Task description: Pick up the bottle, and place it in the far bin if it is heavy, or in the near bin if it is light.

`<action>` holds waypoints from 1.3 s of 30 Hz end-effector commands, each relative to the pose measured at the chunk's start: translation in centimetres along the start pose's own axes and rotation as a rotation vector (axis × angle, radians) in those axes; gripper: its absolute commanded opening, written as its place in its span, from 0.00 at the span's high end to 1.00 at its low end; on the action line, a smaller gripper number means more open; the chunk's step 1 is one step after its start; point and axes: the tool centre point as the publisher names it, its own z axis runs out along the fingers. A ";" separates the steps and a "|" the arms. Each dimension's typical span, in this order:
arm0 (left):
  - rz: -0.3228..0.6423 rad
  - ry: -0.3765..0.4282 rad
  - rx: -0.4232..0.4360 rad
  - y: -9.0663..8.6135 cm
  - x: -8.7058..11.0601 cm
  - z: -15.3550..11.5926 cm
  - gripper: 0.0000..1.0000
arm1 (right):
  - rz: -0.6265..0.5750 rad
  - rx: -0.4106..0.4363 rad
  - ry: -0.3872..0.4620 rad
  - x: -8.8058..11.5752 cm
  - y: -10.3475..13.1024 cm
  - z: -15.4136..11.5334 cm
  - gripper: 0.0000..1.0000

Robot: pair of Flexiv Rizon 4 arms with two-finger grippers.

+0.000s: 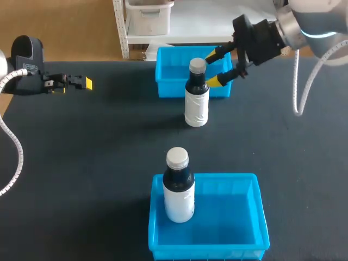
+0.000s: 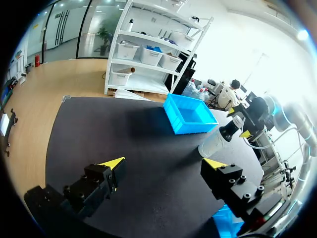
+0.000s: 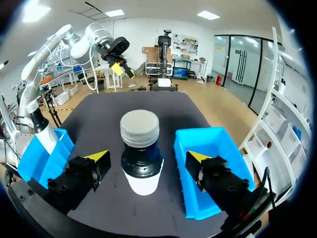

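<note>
Yellow-tipped right tool (image 1: 207,69): fingers spread, pinching nothing.
Bottle: dark plastic bottle with white label and grey cap (image 1: 196,103), upright on the black table (image 1: 98,157), just ahead of the tips at 8 o'clock, centred on their gap.
Axis: vertical, square to the fingers.
Bins: blue plastic far bin (image 1: 168,89) just behind it at 12 o'clock; near bin (image 1: 239,249) at 6, holding a second bottle (image 1: 179,196).
Left tool (image 1: 82,82): spread, well apart at 9 o'clock; right arm nearer.
</note>
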 end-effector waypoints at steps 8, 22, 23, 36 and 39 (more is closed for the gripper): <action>0.000 0.000 0.000 0.0 0.0 0.0 0.00 | -0.003 -0.064 -0.013 -0.2 0.4 1.5 0.00; 0.000 0.000 0.000 0.0 0.0 0.0 0.00 | -0.007 -0.093 -0.024 -0.9 1.5 2.9 0.02; 0.000 0.000 0.000 0.0 0.0 0.0 0.00 | -0.007 -0.093 -0.025 -0.9 1.5 2.9 0.05; 0.000 0.000 0.000 0.0 0.0 0.0 0.00 | 0.002 -0.092 -0.021 -0.8 1.5 3.1 0.51; 0.000 0.000 0.000 0.0 0.0 0.0 0.00 | 0.002 -0.090 -0.020 -0.8 1.5 3.1 0.57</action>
